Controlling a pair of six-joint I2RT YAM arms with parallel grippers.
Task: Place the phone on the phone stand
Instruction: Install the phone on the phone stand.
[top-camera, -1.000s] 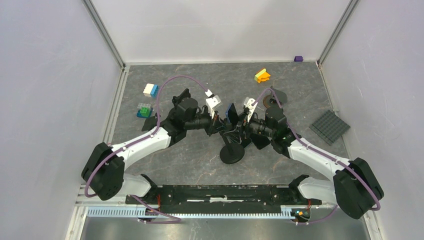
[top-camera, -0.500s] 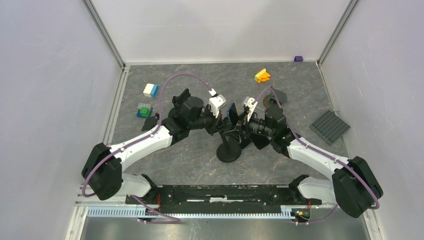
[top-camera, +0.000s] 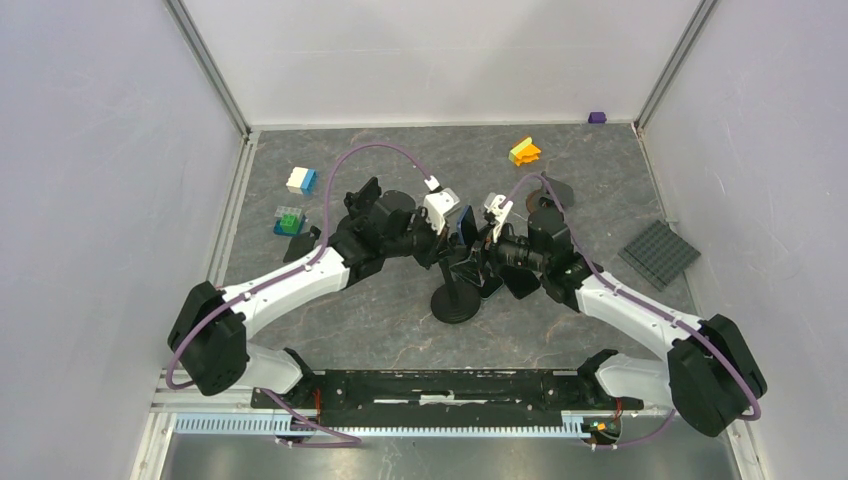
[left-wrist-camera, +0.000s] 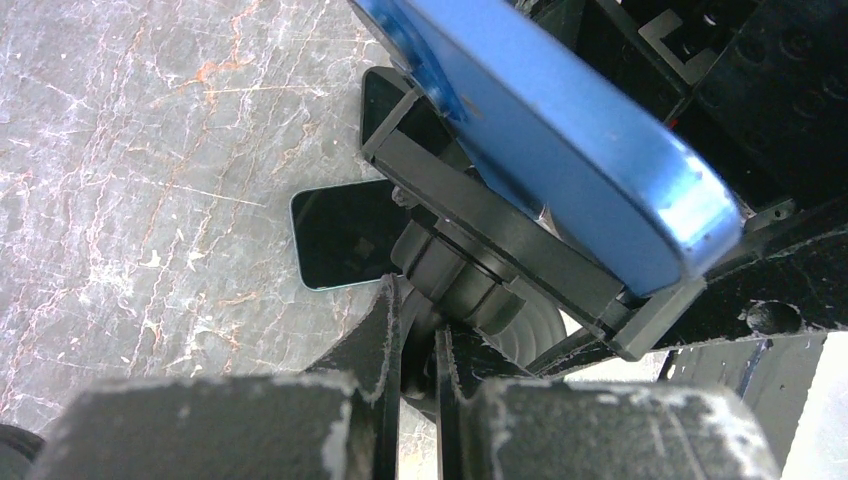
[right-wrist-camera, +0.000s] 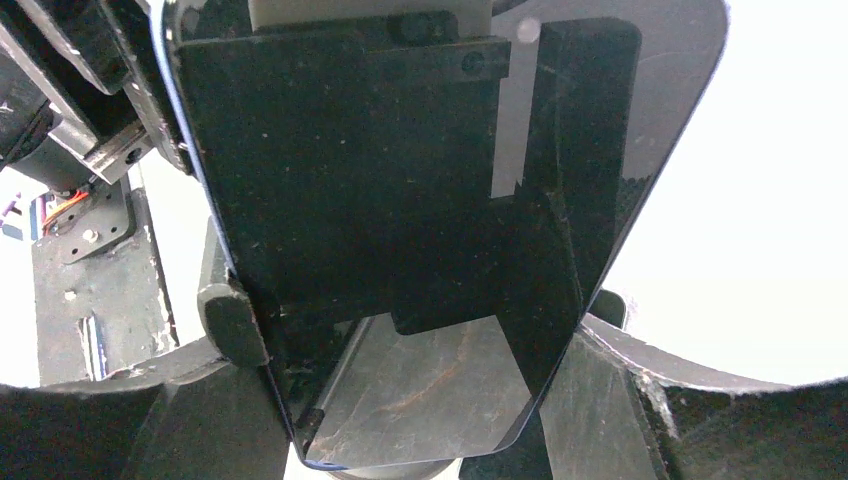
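- Holding the blue phone (top-camera: 463, 224) across its width at frame centre, right hand (top-camera: 487, 243) spread wide on it.
- Clamped on the black phone stand (top-camera: 456, 296) just below its cradle, left hand (left-wrist-camera: 418, 345) nearly shut.
- Resting in that cradle, above the grey tabletop (top-camera: 400, 320).

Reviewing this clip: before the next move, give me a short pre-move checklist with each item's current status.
1. Phone against the phone stand cradle: ok, its blue edge lies along the cradle in the left wrist view.
2. Phone fully seated on the cradle lip: cannot tell.
3. Left gripper shut on the stand's stem: ok, fingers pinch the stem.
4. Right gripper on the phone: ok, jaws wide with the phone between them; firm contact cannot tell.
5. Stand base flat on the table: no, the left gripper holds the stand tilted and off the table.
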